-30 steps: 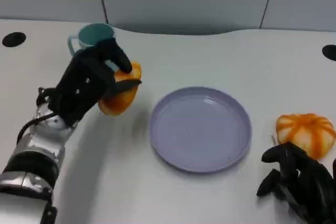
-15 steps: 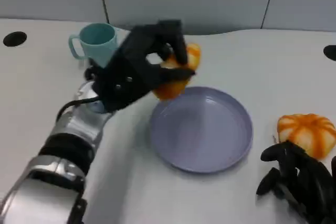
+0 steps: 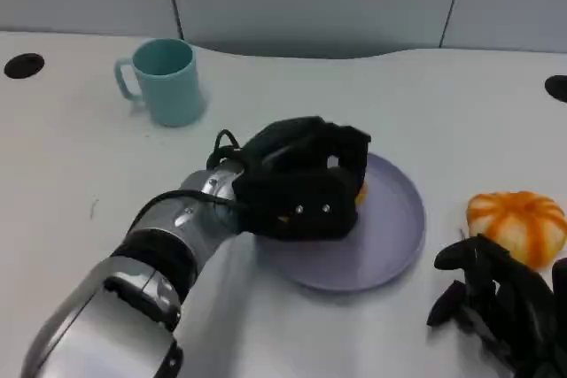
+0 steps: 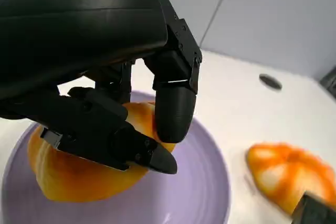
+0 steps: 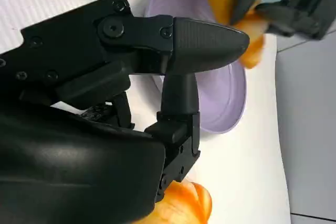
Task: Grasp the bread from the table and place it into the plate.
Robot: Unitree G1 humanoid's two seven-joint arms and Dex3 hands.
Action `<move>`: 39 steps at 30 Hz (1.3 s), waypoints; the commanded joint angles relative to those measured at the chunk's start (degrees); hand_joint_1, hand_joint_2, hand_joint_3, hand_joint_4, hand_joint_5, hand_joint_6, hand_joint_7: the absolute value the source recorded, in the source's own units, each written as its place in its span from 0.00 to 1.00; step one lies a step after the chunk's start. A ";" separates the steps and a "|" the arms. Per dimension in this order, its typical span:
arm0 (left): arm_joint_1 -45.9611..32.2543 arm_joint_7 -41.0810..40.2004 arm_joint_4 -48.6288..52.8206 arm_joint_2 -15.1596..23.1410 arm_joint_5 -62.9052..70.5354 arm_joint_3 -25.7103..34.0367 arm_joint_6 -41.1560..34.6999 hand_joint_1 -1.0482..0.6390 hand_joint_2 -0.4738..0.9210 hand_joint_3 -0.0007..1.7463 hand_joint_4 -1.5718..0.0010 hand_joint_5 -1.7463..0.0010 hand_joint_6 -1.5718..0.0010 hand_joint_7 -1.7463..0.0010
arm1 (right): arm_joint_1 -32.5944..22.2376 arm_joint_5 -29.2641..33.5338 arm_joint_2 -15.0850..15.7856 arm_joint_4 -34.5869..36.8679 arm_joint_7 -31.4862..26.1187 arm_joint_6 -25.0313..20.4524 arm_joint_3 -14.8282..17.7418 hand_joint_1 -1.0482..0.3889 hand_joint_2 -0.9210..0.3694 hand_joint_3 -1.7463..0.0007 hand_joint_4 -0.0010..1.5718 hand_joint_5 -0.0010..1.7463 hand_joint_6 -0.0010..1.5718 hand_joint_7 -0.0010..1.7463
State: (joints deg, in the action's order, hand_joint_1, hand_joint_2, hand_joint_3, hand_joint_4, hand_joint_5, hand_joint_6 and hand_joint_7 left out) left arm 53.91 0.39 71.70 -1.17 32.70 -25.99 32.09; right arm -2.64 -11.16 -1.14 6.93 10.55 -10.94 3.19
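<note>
From overhead, the left hand [image 3: 301, 185] sits low over the lilac plate [image 3: 399, 219], wrapped over the bread [image 3: 359, 192] so that just a sliver of orange peeks past its fingers; it looks poised to set the loaf down. The right hand [image 3: 505, 307] rests near the table's edge, beside a second orange bun [image 3: 516, 223], holding nothing, fingers loosely curled. A teal mug [image 3: 168, 80] stands well apart.

From the left wrist, the fingers [image 4: 173, 103] clamp the bread [image 4: 79, 174], golden, glossy and rounded, just above the plate's floor [image 4: 199, 192].

From the right wrist, its own fingers [image 5: 199, 38] reach out with nothing in them, while the bread [image 5: 236, 3] hangs over the plate [image 5: 231, 93].
</note>
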 commanded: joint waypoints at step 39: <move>-25.66 56.09 -25.22 6.85 -59.44 37.41 -19.52 0.19 1.00 0.16 0.77 0.87 0.81 0.94 | -0.66 -0.28 1.68 -0.27 0.29 -1.34 0.91 0.49 0.00 0.67 0.38 1.00 0.26 0.97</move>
State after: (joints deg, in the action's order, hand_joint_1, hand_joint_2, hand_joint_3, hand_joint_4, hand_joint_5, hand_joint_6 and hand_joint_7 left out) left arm 34.15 53.40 52.45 5.06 -21.77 9.08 19.17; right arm -2.33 -11.60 -0.63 7.22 11.16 -11.38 3.56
